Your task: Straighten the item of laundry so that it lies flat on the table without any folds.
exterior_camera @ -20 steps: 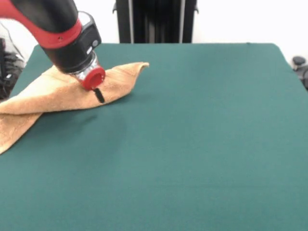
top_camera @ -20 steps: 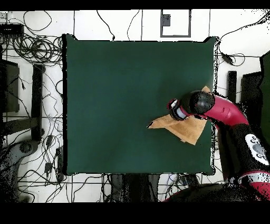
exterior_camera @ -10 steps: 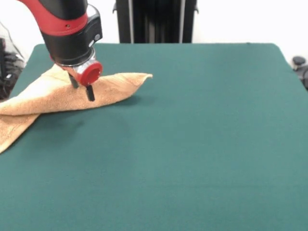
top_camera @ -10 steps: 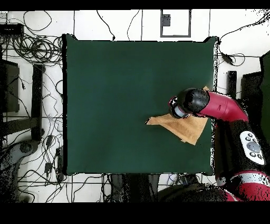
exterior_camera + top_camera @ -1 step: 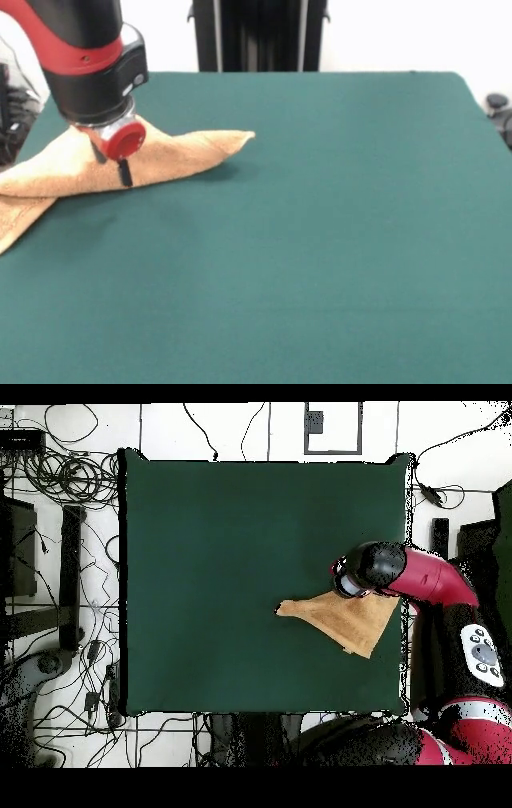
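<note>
The item of laundry (image 5: pixel 184 152) is an orange-tan towel lying folded over itself at the left of the green table (image 5: pixel 336 224). A pointed tip reaches toward the table's middle, and a lower flap runs off the picture's left edge. My gripper (image 5: pixel 112 164) is open above the towel's raised ridge. From above, the item of laundry (image 5: pixel 350 619) is a folded wedge near the right edge of the table (image 5: pixel 220 534). There the gripper (image 5: pixel 345 584) sits over its upper edge. The red arm hides part of the cloth.
Cables (image 5: pixel 60 474) and dark equipment (image 5: pixel 20 564) lie on the floor around the table. The towel is close to the table's edge (image 5: pixel 405 634) on the arm's side.
The gripper has moved left in the front view and stayed at about the same height over the towel. The towel's pointed tip has dropped from a raised curl and shifted slightly toward the camera.
</note>
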Controlling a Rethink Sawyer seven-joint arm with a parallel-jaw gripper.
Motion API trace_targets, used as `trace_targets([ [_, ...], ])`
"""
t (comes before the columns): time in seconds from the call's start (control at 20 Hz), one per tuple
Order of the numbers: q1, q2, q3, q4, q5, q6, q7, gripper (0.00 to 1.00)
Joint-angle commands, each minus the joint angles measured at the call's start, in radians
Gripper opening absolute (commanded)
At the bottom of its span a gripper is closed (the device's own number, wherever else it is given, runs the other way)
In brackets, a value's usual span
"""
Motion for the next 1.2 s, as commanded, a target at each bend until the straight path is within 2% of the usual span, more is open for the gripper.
trace_targets([
  [0.05, 0.032, 0.149, 0.025, -0.105, 0.041, 0.082, 0.071, 1.00],
  [0.2, 0.028, 0.173, 0.029, -0.136, 0.053, 0.127, 0.054, 1.00],
  [0.5, 0.013, 0.211, 0.029, -0.182, 0.098, 0.297, 0.036, 1.00],
  [0.9, -0.008, 0.234, 0.034, -0.167, 0.201, 0.563, 0.087, 1.00],
  [1.2, -0.009, 0.238, 0.021, -0.155, 0.235, 0.639, 0.103, 1.00],
])
